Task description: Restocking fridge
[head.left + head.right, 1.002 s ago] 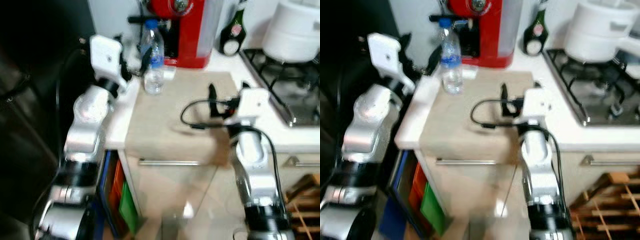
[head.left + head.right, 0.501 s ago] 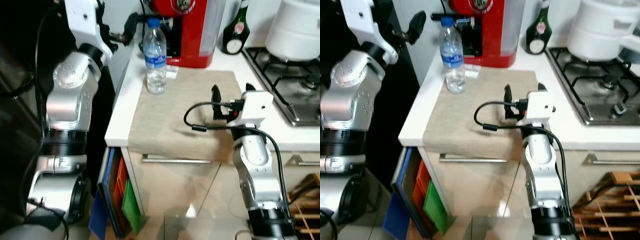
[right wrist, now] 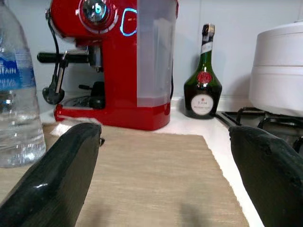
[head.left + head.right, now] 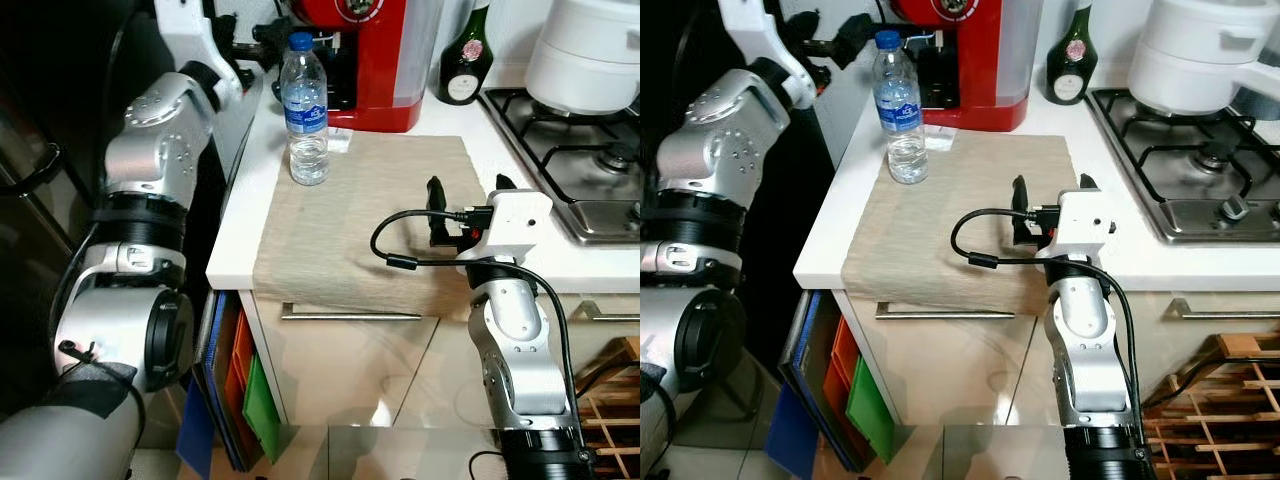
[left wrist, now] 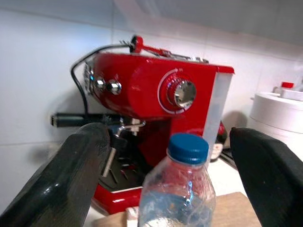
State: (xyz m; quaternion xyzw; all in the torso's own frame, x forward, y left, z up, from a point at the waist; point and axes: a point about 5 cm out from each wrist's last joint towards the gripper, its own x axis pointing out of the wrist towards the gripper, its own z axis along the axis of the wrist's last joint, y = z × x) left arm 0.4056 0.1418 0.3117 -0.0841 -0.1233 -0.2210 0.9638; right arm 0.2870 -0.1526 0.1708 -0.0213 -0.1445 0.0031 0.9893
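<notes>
Early stage, nothing restocked yet: the water bottle (image 4: 305, 110) stands ungrasped on the beige mat near the counter's back left edge, just before the red coffee machine (image 4: 375, 60). Left gripper (image 5: 180, 165) is spread open, fingers (image 5: 78, 177) still short of the bottle; right gripper (image 4: 465, 190) hovers open above the counter's front edge, well apart from it

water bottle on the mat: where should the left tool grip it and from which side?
Grip the water bottle around its labelled mid-body, coming in level from the counter's left edge. It stands upright on the beige mat, the red coffee machine crowds it behind, and the open left tool is still short of its cap.
</notes>
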